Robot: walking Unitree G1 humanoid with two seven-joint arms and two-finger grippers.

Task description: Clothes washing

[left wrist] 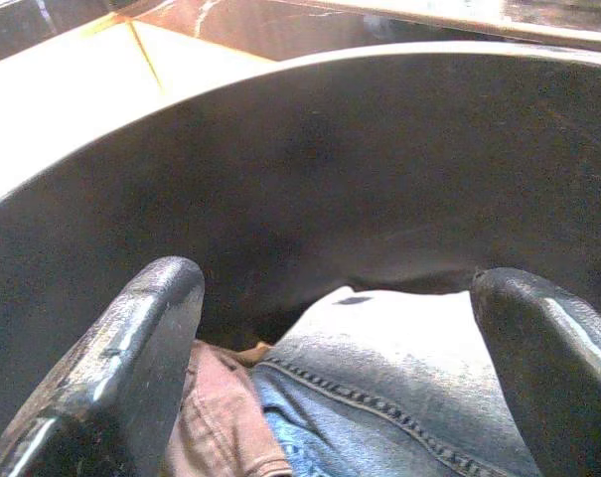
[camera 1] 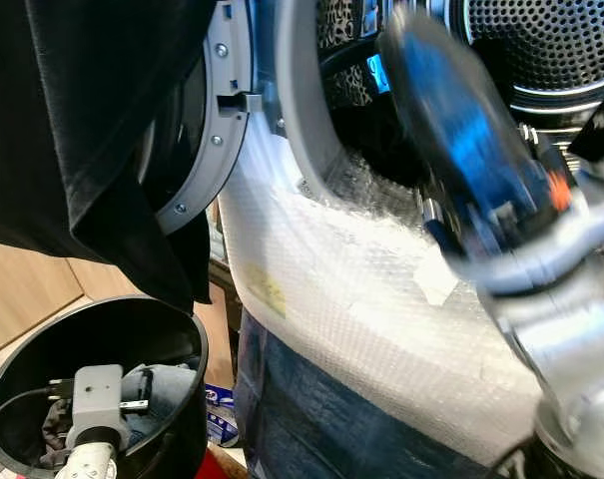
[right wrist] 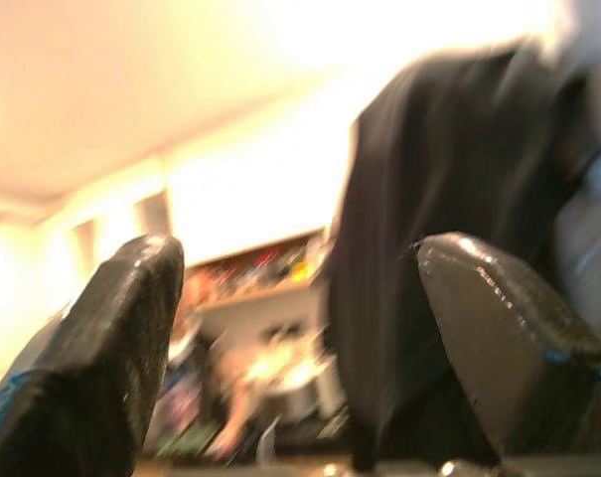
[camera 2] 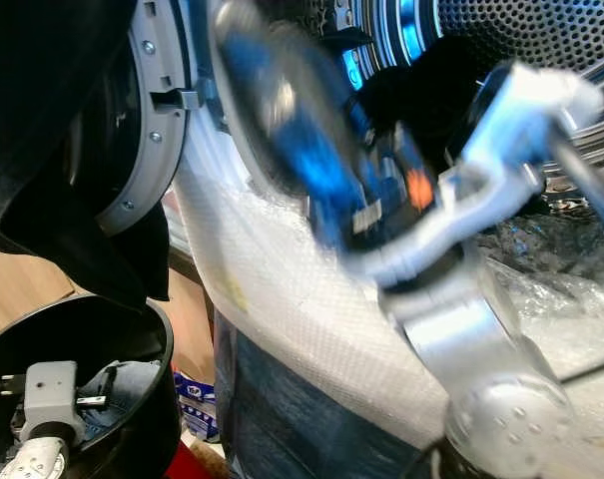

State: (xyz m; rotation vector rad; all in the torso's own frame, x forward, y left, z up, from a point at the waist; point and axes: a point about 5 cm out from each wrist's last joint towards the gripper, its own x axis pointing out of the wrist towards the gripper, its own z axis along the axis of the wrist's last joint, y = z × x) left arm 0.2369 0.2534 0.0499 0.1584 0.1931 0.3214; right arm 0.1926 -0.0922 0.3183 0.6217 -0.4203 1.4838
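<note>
Blurred right arm [camera 1: 541,299] fills foreground, raised before washer drum [camera 1: 551,50]; right claw [right wrist: 300,328] spread, grasping nothing, black garment [right wrist: 449,248] beyond its fingers. Black garment [camera 1: 92,130] hangs over open washer door [camera 1: 217,110]. Left claw [left wrist: 340,368] released, inside black bucket [camera 1: 172,329] above jeans [left wrist: 399,397] and brownish cloth [left wrist: 221,417]. Bubble wrap [camera 1: 361,299] covers washer front.

- A black garment [camera 1: 92,130] is seen at the upper left
- A black bucket [camera 1: 172,419] at the lower left holds blue denim [left wrist: 399,397] and a rust-brown cloth [left wrist: 216,417]
- White bubble wrap [camera 1: 361,299] is laid over a dark blue panel [camera 1: 321,419]
- A perforated silver drum [camera 1: 541,45] is shown at the upper right
</note>
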